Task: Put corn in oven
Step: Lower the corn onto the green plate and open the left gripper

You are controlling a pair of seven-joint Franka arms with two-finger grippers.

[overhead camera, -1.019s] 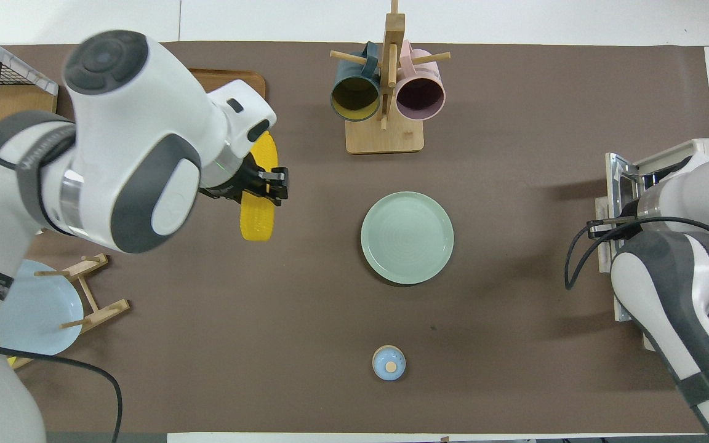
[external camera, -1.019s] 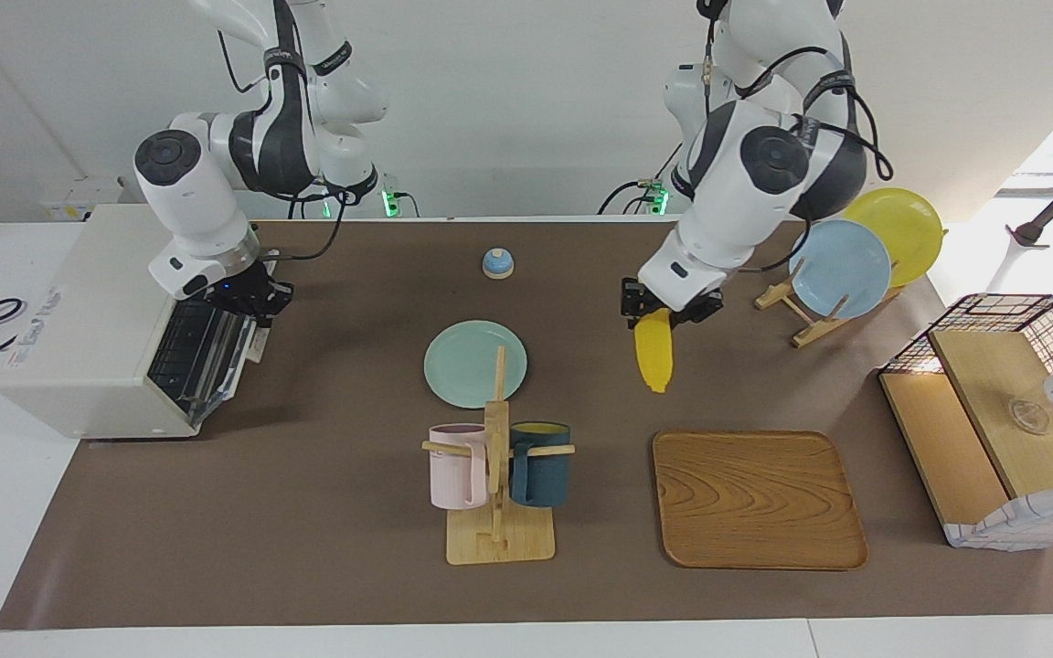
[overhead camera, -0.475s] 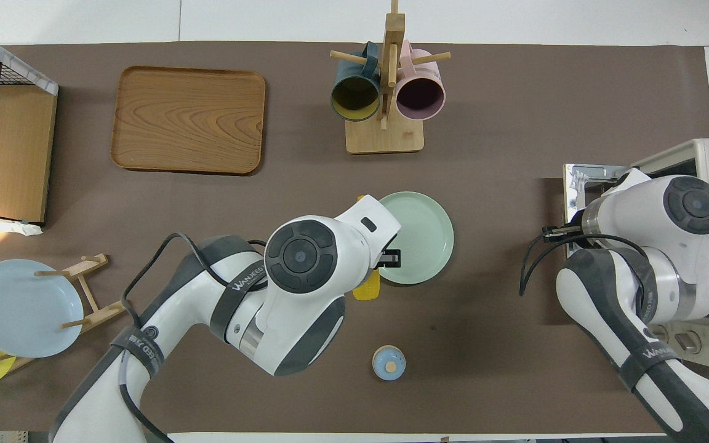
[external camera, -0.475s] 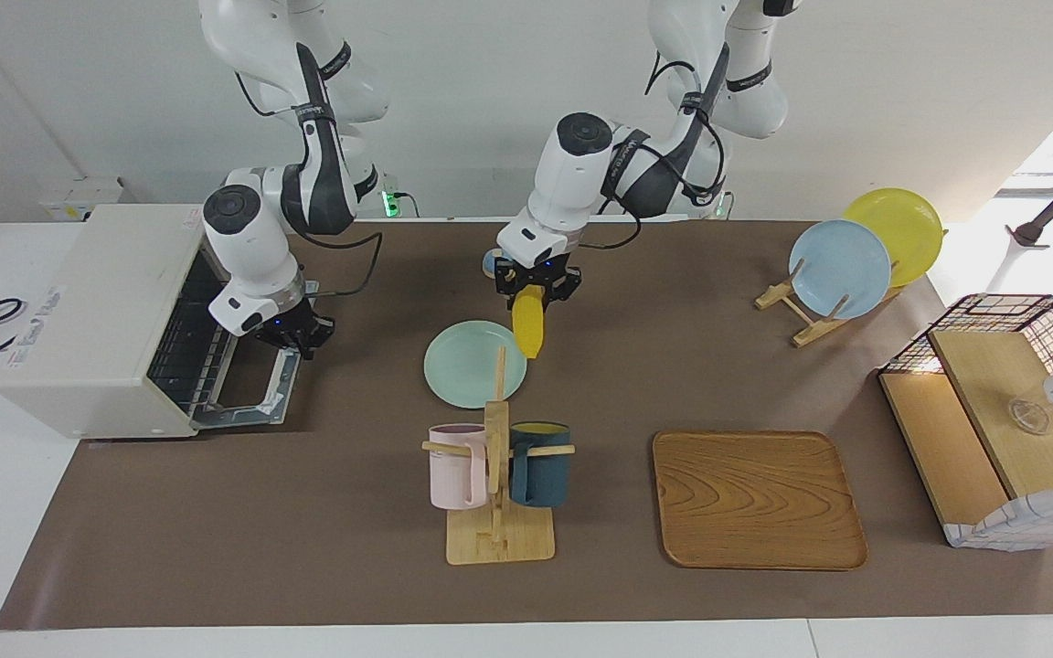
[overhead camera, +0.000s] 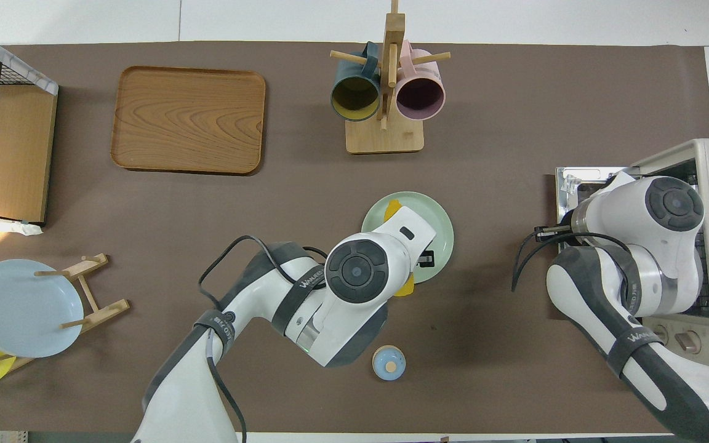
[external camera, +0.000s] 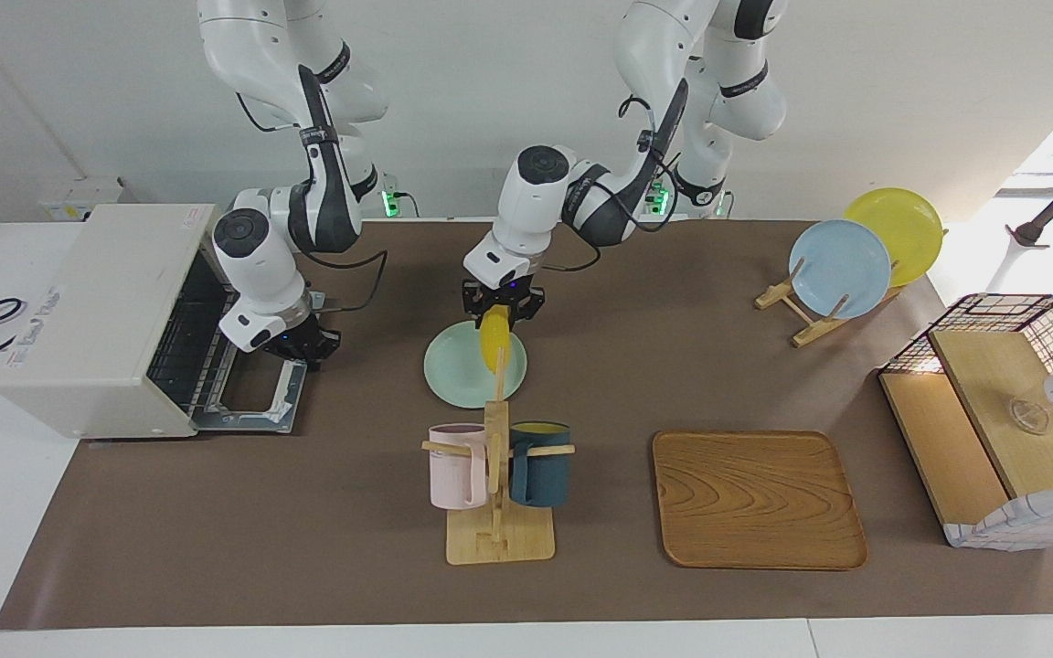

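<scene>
The left gripper (external camera: 500, 309) has carried the corn (external camera: 493, 340) on from the green plate's (external camera: 453, 370) edge to over the plate itself, toward the right arm's end of the table. Its fingers are clamped around the cob's middle; the corn is held nearly flat. The left arm reaches across, elbow raised. The right gripper (external camera: 300, 347), now lower, sits at the oven's (external camera: 97, 320) lowered door (external camera: 257, 408); whether its fingers are apart cannot be told.
</scene>
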